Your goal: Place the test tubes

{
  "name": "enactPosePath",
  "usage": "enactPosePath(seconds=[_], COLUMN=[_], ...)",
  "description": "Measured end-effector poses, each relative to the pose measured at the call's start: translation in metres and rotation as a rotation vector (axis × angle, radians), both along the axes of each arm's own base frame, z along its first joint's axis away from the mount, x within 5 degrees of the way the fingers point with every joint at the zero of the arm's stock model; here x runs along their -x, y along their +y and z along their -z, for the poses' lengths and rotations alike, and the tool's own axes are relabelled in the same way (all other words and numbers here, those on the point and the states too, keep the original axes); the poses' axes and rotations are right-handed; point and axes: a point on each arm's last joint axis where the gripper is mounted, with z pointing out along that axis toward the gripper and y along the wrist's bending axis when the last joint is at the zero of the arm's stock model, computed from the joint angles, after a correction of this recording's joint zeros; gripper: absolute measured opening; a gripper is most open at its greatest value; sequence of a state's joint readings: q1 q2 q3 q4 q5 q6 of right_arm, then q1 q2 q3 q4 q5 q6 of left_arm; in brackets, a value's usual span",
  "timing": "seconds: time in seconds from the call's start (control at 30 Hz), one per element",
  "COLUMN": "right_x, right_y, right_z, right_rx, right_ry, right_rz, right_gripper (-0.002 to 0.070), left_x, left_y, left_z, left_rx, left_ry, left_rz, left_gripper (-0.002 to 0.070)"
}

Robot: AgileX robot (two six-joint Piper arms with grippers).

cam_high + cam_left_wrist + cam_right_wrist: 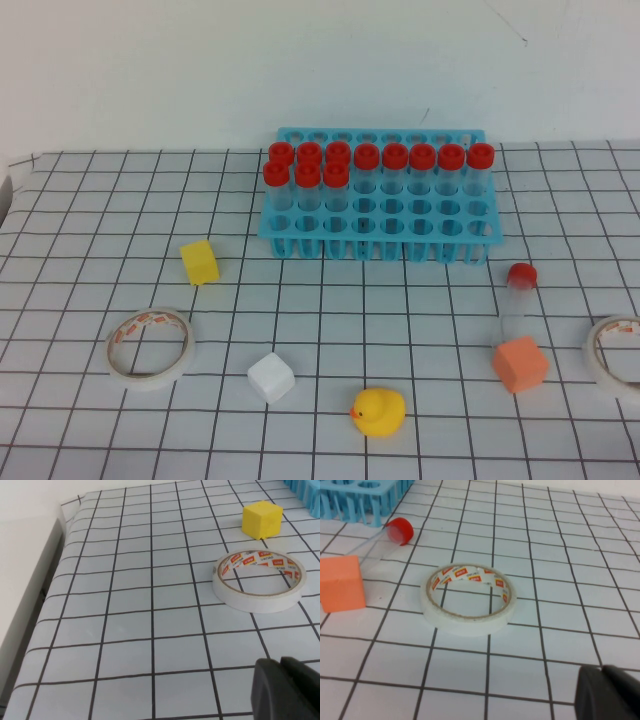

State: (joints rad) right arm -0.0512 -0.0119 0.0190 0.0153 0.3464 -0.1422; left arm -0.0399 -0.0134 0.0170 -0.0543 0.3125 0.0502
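A blue test tube rack (pixel 380 222) stands at the back middle of the table with several red-capped tubes (pixel 394 158) upright in its rear rows. One loose clear tube with a red cap (pixel 519 298) lies on the table to the right, its lower end against an orange cube (pixel 519 364); the right wrist view shows this tube (pixel 390 536) too. Neither arm appears in the high view. My left gripper (pixel 281 664) hangs shut and empty above the grid cloth near a tape roll (pixel 257 580). My right gripper (pixel 601 670) is shut and empty near another tape roll (pixel 468 599).
A yellow cube (pixel 199 262), a tape roll (pixel 150 347), a white cube (pixel 271 378) and a yellow rubber duck (pixel 379 411) lie across the front. A second tape roll (pixel 615 352) sits at the right edge. The table's left edge (pixel 47 580) drops off.
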Motion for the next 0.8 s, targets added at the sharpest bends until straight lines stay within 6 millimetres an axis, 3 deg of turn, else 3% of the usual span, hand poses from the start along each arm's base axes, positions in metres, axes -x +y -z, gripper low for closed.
enactPosePath(seconds=[0.37, 0.47, 0.8], right_x=[0.0, -0.003, 0.003], right_y=[0.0, -0.001, -0.001], right_z=[-0.001, -0.008, -0.063], right_rx=[0.01, 0.021, 0.051], right_ry=[-0.015, -0.117, -0.736], right_rz=[0.001, 0.004, 0.018], right_gripper=[-0.0001, -0.0001, -0.0001], left_x=[-0.001, -0.003, 0.007], left_y=[0.0, 0.001, 0.004], left_z=[-0.003, -0.013, -0.067], left_rx=[-0.011, -0.006, 0.019], left_ry=[-0.035, -0.151, -0.76], left_rz=[-0.002, -0.008, -0.038], left_gripper=[-0.0001, -0.0001, -0.0001])
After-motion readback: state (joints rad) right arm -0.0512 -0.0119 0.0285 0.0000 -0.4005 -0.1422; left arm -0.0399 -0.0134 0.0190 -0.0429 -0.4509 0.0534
